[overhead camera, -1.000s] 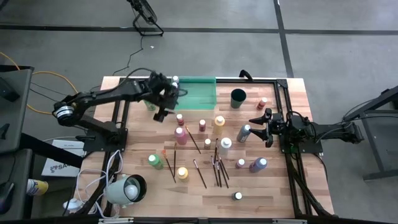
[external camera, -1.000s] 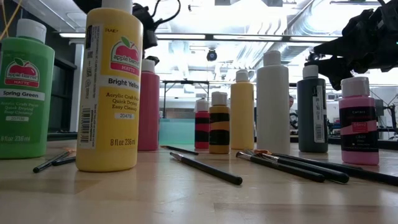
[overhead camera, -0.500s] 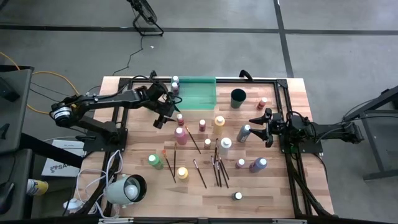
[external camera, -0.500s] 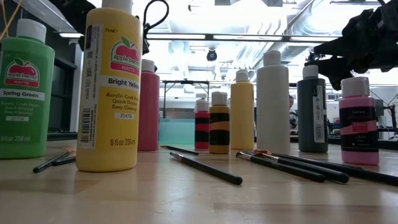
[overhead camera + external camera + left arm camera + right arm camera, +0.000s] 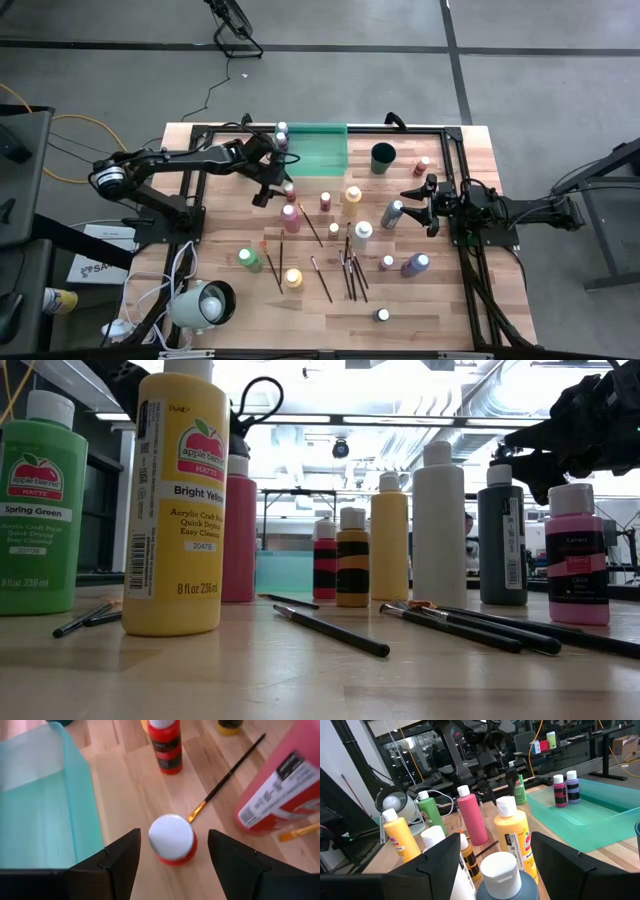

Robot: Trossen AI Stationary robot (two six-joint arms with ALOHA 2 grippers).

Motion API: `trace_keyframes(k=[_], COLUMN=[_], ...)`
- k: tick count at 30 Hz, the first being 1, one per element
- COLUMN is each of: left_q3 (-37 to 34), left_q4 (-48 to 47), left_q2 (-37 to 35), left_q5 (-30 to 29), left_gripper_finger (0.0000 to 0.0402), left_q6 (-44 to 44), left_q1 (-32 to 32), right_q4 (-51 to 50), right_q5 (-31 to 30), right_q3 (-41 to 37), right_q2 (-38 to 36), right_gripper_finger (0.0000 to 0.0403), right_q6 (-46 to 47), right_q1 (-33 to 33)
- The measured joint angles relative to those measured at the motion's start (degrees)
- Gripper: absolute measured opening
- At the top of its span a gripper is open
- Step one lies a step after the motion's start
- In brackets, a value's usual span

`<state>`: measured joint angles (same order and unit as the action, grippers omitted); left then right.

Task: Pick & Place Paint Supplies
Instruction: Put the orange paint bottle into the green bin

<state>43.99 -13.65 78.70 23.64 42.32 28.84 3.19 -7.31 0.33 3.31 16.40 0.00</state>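
Left jaws (image 5: 170, 865) spread wide above a small red bottle (image 5: 172, 840)

Nothing is gripped; that white-capped bottle stands just right of the green tray (image 5: 320, 150); right jaws (image 5: 412, 203), also apart and empty, are just beside the grey bottle (image 5: 392, 213); brushes (image 5: 350, 275) lie on the near surface (image 5: 460, 310).

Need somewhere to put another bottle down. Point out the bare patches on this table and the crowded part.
Bare wood: the table's left side below the left arm, and the front right corner beyond the white-capped bottle. Crowded: the middle, around the paintbrushes and pink bottle.
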Motion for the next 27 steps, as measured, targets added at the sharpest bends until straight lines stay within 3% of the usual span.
trace_keyframes(k=[17, 27], left_q3=[0.02, 0.15], left_q4=[0.07, 0.57], left_q2=[0.00, 1.76], left_q5=[-2.43, -1.01], left_gripper_finger=[0.0222, 0.0142], left_q6=[-3.15, -4.04], left_q1=[0.07, 0.02], right_q4=[0.01, 0.00], right_q5=[0.00, -0.02], right_q3=[0.01, -0.01], right_q2=[0.00, 0.00], right_gripper_finger=[0.0237, 0.0237], right_q6=[0.00, 0.00], right_q1=[-0.01, 0.00])
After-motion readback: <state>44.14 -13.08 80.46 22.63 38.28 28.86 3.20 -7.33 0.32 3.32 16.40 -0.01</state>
